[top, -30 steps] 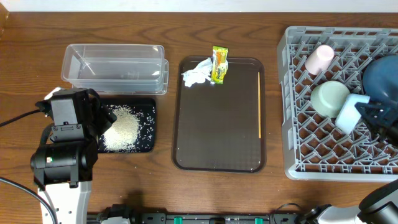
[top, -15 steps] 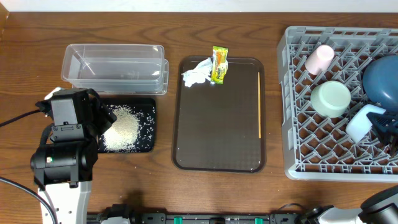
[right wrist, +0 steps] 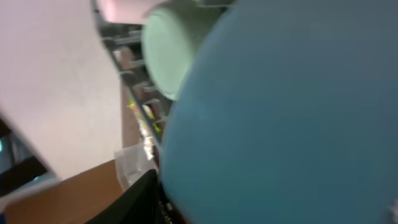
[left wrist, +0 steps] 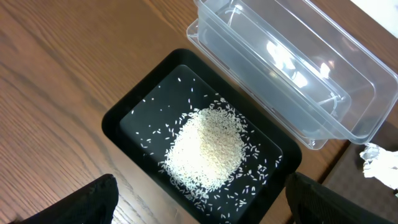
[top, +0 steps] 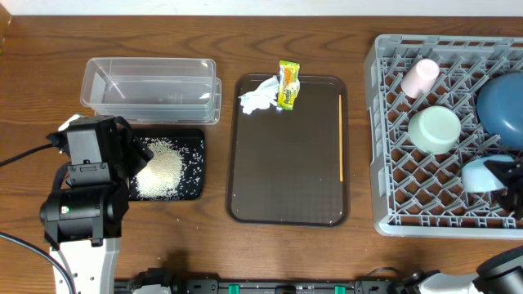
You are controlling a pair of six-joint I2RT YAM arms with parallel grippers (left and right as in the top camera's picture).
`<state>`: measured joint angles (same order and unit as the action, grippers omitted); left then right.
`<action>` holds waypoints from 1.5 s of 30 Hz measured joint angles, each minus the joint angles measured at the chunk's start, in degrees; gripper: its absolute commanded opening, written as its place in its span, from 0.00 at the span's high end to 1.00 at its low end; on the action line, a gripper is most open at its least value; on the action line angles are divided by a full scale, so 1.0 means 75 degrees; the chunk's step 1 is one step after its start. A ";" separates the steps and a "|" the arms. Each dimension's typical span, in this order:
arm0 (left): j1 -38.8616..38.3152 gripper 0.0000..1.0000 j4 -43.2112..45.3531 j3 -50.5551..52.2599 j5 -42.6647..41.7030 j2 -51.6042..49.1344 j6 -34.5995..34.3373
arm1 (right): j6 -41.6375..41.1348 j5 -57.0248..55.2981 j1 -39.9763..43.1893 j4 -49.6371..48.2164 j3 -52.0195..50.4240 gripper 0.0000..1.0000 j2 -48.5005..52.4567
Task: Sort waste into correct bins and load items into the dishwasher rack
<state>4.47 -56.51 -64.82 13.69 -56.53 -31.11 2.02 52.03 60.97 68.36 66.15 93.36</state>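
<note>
A heap of white rice [top: 161,170] [left wrist: 208,148] lies in the black tray [top: 196,139] [left wrist: 124,112]. My left gripper [top: 129,167] [left wrist: 205,208] hangs open over the tray's near corner, holding nothing. The clear container [top: 151,88] [left wrist: 292,68] stands behind it. The grey rack [top: 384,122] holds a pink cup [top: 420,77], a mint bowl [top: 434,129] [right wrist: 168,56], a dark-blue bowl [top: 500,102] and a pale blue bowl [top: 484,174] [right wrist: 286,112]. My right gripper [top: 513,175] is right at the pale blue bowl, which fills its blurred wrist view; only one finger [right wrist: 140,199] shows.
On the brown serving tray [top: 286,163] lie a crumpled tissue [top: 258,96] [left wrist: 379,165], a yellow-green wrapper [top: 288,84] and a thin orange stick [top: 341,137] along its right side. The rack's walls stand high around the right gripper.
The pale blue bowl has moved with my right gripper toward the rack's front right and now sits lower. The left arm has not moved.
</note>
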 measured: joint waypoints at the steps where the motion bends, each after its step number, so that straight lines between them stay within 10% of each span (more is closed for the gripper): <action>1: 0.0000 0.12 0.0003 0.0000 0.0000 0.0000 0.0000 | 0.0000 -0.0070 0.0020 0.0023 0.0000 0.57 -0.0003; 16: 0.0000 0.12 0.0003 0.0000 0.0000 0.0000 0.0000 | -0.0536 -0.1029 0.0213 0.0329 0.0090 0.43 -0.2629; 28: 0.0000 0.12 0.0000 0.0000 0.0000 0.0000 0.0000 | -0.1582 -0.2101 -0.0778 -0.0670 0.0134 0.92 -0.3485; 45: 0.0000 0.12 0.0003 0.0000 0.0000 0.0000 0.0000 | -0.2964 -0.5575 -0.2570 -0.0423 0.0134 0.99 -0.1620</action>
<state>4.47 -56.49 -64.82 13.69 -56.53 -31.11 -20.21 10.22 41.69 65.19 67.16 81.21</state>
